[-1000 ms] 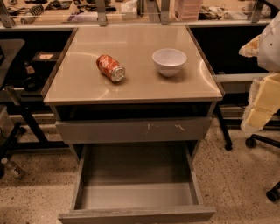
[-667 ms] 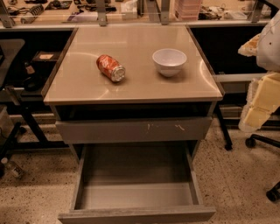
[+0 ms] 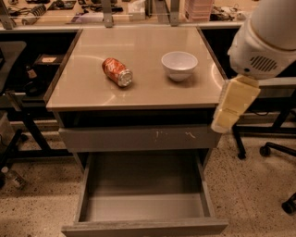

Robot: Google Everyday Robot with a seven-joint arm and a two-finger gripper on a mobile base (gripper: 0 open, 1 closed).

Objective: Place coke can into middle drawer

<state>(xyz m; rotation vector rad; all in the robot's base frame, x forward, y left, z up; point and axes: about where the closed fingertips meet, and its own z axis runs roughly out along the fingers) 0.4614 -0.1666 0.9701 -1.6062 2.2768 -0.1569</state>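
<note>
The coke can (image 3: 117,71) lies on its side on the tan cabinet top (image 3: 138,92), left of centre, with its silver end facing the front. The middle drawer (image 3: 143,178) is pulled out below, with a bare grey floor and nothing in it. My gripper (image 3: 224,121) hangs from the white arm (image 3: 266,41) at the right, beside the cabinet's front right corner. It is well right of the can, above and right of the drawer, and touches nothing.
A white bowl (image 3: 179,65) stands on the top, right of the can. A closed grey drawer front with white scratches (image 3: 138,138) sits above the open drawer. Office chair bases (image 3: 268,148) stand on the floor at the right. A cluttered bench (image 3: 69,9) runs behind.
The arm and gripper have moved left, in toward the cabinet's right front corner. The can, the bowl and the drawer have not moved.
</note>
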